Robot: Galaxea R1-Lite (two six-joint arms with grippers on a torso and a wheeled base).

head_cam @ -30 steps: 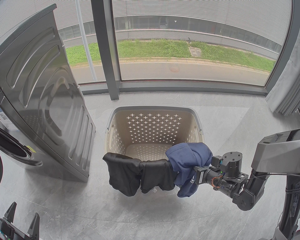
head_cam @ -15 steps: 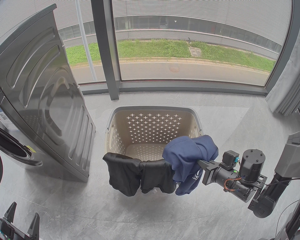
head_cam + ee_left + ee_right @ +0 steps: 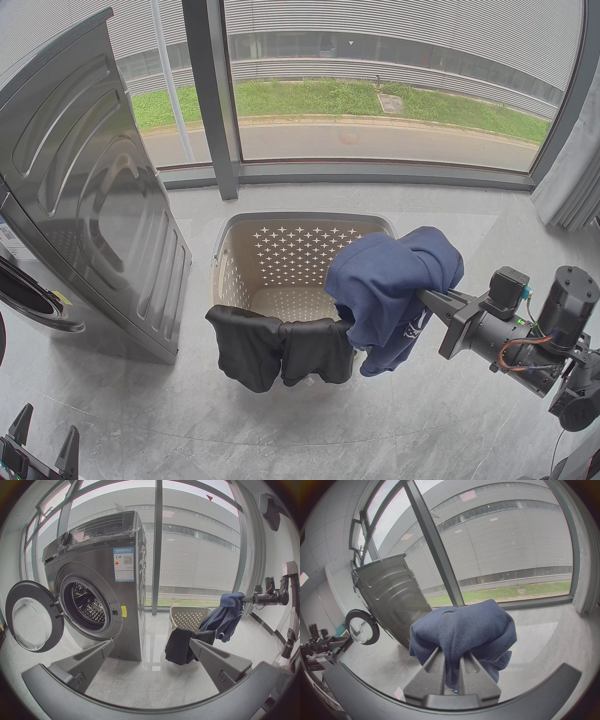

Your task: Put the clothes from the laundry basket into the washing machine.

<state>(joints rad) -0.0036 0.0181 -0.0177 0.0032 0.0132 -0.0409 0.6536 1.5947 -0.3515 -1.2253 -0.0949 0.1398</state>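
While the right claw (image 3: pixel 431 294) clenches the blue sweatshirt (image 3: pixel 387 281) at centre right, the drum mouth (image 3: pixel 25 299) of the washing machine (image 3: pixel 81 187) lies far across at the frame's left edge, past the laundry basket (image 3: pixel 300 218).

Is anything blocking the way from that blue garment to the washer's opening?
No loose object. The door is open, but the opening does not face the blue garment, so a corner of the washing machine lies between.
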